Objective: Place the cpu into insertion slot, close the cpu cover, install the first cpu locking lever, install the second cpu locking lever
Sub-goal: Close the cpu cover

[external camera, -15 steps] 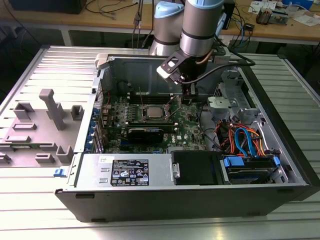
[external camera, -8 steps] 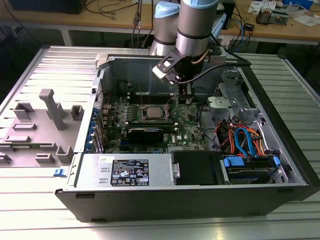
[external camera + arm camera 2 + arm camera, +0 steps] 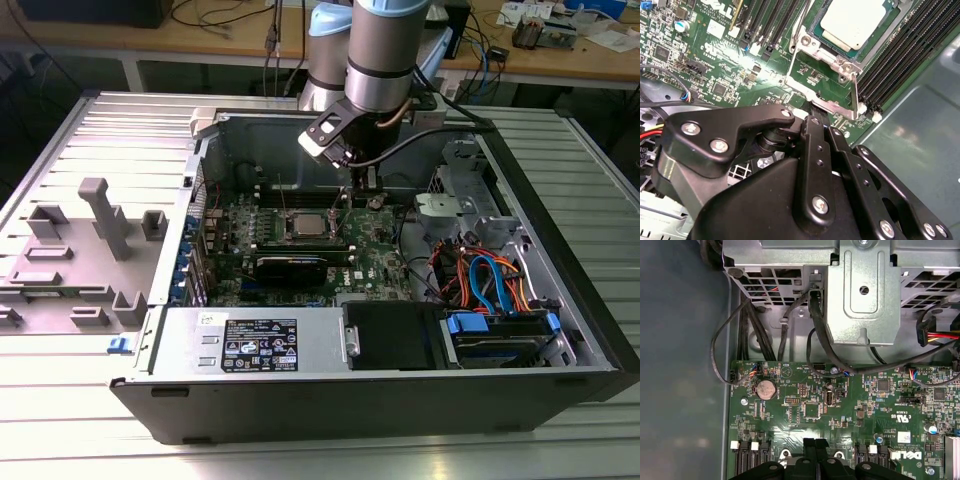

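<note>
The cpu point(image 3: 852, 22) lies in the insertion slot point(image 3: 809, 47), light but fragile (edges only for holding). The gripper point(image 3: 821, 122) hangs just beside it, closed, seemingly on nothing.

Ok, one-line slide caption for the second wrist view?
Gripper close to the metal rim of the insertion slot on the green motherboard, with the cpu already seated inside it.

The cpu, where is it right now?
In the second wrist view the cpu lies in the insertion slot, between the black memory slots, just beyond the gripper.
</note>
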Tool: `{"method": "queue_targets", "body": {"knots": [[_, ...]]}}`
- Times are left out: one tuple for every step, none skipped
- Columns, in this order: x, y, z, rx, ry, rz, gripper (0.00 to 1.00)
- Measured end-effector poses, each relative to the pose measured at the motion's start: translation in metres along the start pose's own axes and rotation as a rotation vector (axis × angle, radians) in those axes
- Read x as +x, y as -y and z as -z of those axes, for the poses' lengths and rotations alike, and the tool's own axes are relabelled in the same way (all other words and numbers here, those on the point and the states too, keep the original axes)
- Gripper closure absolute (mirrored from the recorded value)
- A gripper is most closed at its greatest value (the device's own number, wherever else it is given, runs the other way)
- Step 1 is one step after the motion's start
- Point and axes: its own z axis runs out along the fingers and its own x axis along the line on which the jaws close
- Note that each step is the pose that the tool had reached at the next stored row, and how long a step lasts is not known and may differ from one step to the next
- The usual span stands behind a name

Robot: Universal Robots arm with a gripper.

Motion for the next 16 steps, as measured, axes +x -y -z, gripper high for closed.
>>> {"method": "queue_targets", "body": {"knots": [[0.0000,0.0001,0.0000,0.0000,-0.0001,0.000,0.89],[0.0000,0.0001,0.0000,0.0000,0.0000,0.000,0.89],[0.0000,0.0001,0.0000,0.0000,0.0000,0.000,0.89],[0.0000,0.0001,0.0000,0.0000,0.0000,0.000,0.89],[0.0000,0.0001,0.0000,0.0000,0.0000,0.000,0.89],[0.0000,0.0007,0.0000,0.0000,0.0000,0.000,0.89],[0.0000,0.0012,0.0000,0.0000,0.0000,0.000,0.89],[0.0001,0.0018,0.0000,0.0000,0.0000,0.000,0.89],[0.0001,0.0023,0.0001,0.0001,0.0000,0.000,0.89],[0.0001,0.0026,0.0000,0.0000,0.0000,0.000,0.89],[0.0001,0.0030,0.0001,0.0000,0.0000,0.000,0.89],[0.0001,0.0033,0.0001,0.0000,0.0000,0.000,0.89],[0.0001,0.0035,0.0001,0.0000,0.0000,0.000,0.89],[0.0002,0.0067,0.0001,0.0000,0.0000,0.000,0.89],[0.0003,0.0094,0.0002,0.0000,0.0000,0.000,0.89],[0.0004,0.0117,0.0003,0.0000,0.0000,0.000,0.89]]}}
